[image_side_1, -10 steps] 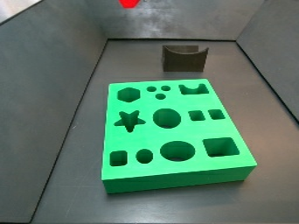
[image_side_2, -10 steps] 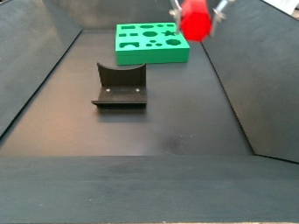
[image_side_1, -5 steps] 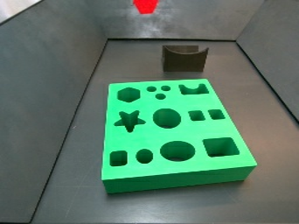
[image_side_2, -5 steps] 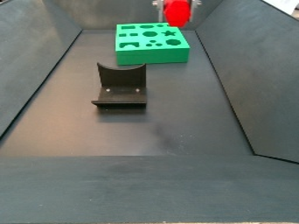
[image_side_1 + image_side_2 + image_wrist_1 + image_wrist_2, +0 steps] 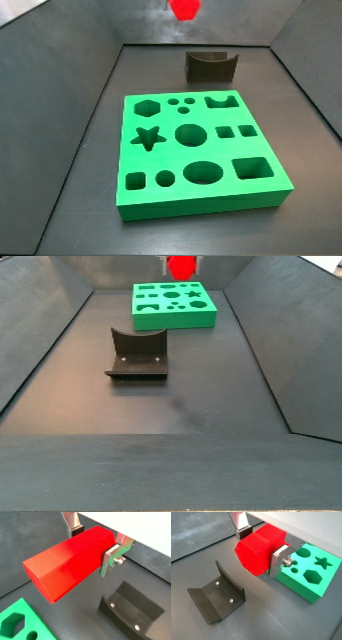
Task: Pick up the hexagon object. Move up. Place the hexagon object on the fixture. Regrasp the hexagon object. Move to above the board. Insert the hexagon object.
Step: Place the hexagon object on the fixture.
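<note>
My gripper point(image 5: 95, 543) is shut on the hexagon object point(image 5: 67, 562), a bright red peg clamped between the two silver fingers in both wrist views, its hexagonal end point(image 5: 256, 556) facing out. In both side views the red peg point(image 5: 185, 9) shows, high up at the frame's top edge point(image 5: 181, 265), well above the floor. The green board point(image 5: 201, 150) with its shaped holes lies flat on the floor point(image 5: 174, 304). The dark fixture point(image 5: 138, 355) stands apart from the board point(image 5: 211, 65); in a wrist view it lies below the held peg point(image 5: 215, 597).
Sloping dark grey walls point(image 5: 60, 110) enclose the floor on all sides. A bare stretch of floor point(image 5: 187, 406) lies in front of the fixture. A corner of the board point(image 5: 17, 623) and the fixture point(image 5: 133, 608) show in a wrist view.
The red peg, held in the gripper, has travelled sideways high above the floor: rightward in one side view, leftward toward the board in the other. Board and fixture have not moved.
</note>
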Controlling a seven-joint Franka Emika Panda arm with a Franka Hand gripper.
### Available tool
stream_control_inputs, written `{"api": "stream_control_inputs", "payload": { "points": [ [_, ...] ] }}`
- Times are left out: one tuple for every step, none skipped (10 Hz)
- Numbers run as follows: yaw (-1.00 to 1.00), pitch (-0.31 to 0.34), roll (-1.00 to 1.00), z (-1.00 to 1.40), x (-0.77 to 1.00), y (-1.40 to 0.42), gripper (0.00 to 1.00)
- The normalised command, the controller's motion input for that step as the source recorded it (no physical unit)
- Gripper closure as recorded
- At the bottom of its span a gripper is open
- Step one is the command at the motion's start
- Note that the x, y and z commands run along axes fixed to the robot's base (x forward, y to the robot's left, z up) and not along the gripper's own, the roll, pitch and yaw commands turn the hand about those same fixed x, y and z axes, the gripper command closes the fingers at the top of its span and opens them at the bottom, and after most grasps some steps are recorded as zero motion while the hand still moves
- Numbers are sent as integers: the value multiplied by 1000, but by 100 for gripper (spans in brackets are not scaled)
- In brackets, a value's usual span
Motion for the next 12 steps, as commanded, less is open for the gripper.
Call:
{"api": "stream_control_inputs", "payload": {
  "points": [
    [30, 159, -64, 16, 1000, -156, 100],
    [-74, 55, -1000, -57, 828, 1000, 100],
    [-86, 56, -1000, -60, 763, 1000, 100],
    [-92, 63, -1000, -51, 772, 1000, 100],
    [-94, 92, -1000, -35, 839, 1000, 100],
    [-98, 111, -1000, -32, 878, 933, 100],
    [-105, 126, -1000, -33, 828, 754, 100],
    [-115, 139, -1000, -23, 779, 580, 100],
    [-120, 141, -897, -15, 716, 365, 100],
    [-115, 128, -739, -15, 670, 212, 100],
    [-108, 105, -509, -18, 612, 55, 100],
    [-100, 88, -334, -13, 555, 50, 100]
  ]
}}
